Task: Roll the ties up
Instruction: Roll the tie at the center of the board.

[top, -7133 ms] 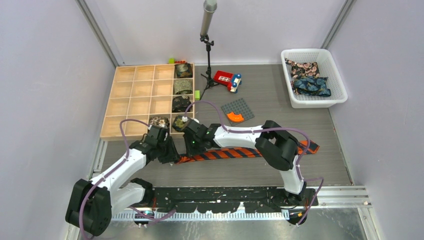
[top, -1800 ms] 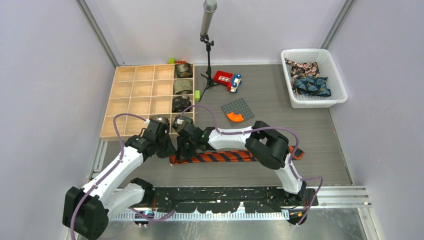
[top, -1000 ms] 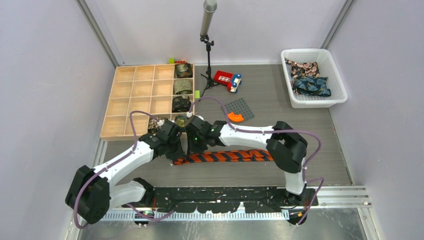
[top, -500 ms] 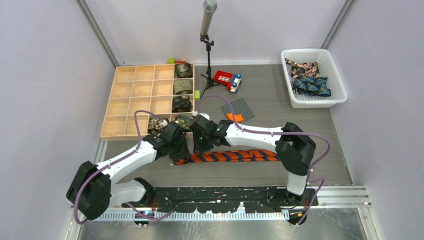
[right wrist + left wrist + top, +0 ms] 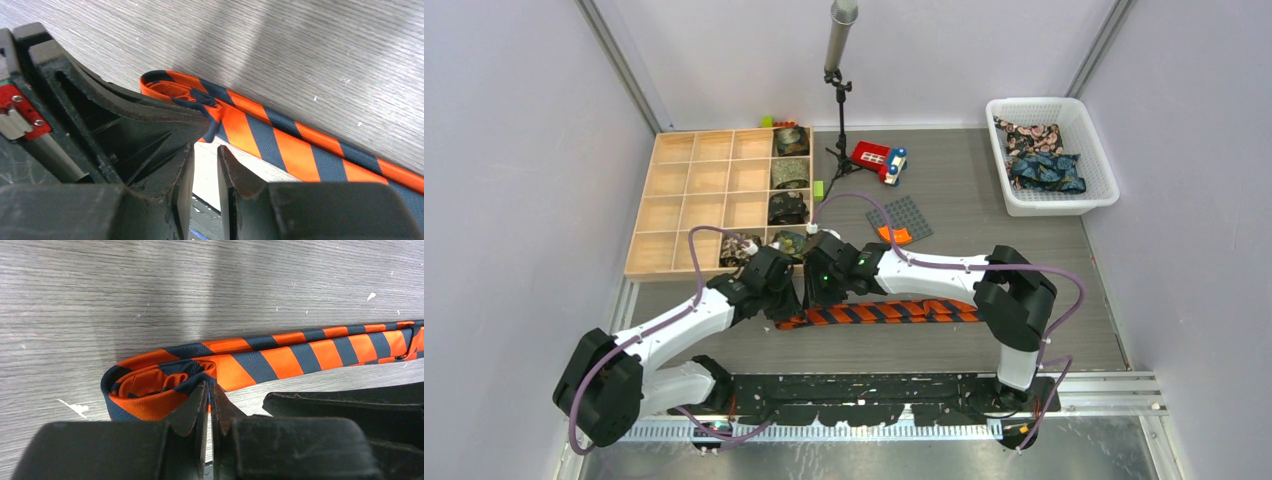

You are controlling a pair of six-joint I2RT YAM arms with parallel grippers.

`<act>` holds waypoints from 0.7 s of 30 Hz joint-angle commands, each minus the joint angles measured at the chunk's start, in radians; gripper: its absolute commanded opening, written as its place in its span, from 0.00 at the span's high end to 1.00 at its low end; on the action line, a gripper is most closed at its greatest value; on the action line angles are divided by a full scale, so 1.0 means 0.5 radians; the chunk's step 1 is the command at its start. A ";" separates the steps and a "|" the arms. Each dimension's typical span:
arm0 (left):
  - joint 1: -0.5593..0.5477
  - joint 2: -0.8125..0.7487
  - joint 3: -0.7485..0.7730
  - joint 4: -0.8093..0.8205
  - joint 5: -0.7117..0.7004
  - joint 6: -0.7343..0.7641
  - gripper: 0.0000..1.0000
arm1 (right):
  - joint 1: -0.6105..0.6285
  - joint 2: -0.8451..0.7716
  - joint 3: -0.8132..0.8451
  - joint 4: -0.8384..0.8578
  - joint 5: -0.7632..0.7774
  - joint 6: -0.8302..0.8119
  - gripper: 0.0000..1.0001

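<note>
**Left gripper nipping the tie's folded end, right one loose beside it**

Left gripper has its fingers squeezed nearly together, just a sliver of gap. The tips sit on the near edge of the striped tie right where it's doubled over, so it looks like it has a pinch of fabric. Right gripper is just beside it, fingers a bit apart with only bare surface showing between them, so it's holding nothing.

Surface is a grey wood-grain table boxed in by pale lilac walls. The striped tie lies flat along the near edge, folded end to the left. Behind it, mid-table, there's a grey studded plate with an orange piece. Further back are a red toy car and a mic stand. Far left corner has a wooden tray with rolled ties down its right column. Far right corner has a white basket holding dark patterned ties.

Hard to see: the tie's right end disappears under the right elbow, a cable crosses the studded plate, and the wrists cover part of the tray's nearest rolls. Can't tell how many turns the fold has.

Left arm comes up from the near left corner and leans right. Right arm has its elbow out right and its forearm reaching back left, so both grippers meet at the fold.
</note>
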 commanded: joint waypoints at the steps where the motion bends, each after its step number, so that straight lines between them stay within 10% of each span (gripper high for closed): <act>1: -0.007 -0.056 -0.020 0.101 0.028 -0.019 0.95 | -0.005 -0.046 0.000 0.138 -0.055 0.056 0.68; 21: -0.008 -0.200 -0.118 0.219 0.050 -0.040 1.00 | -0.005 0.204 -0.071 0.399 -0.245 0.237 0.70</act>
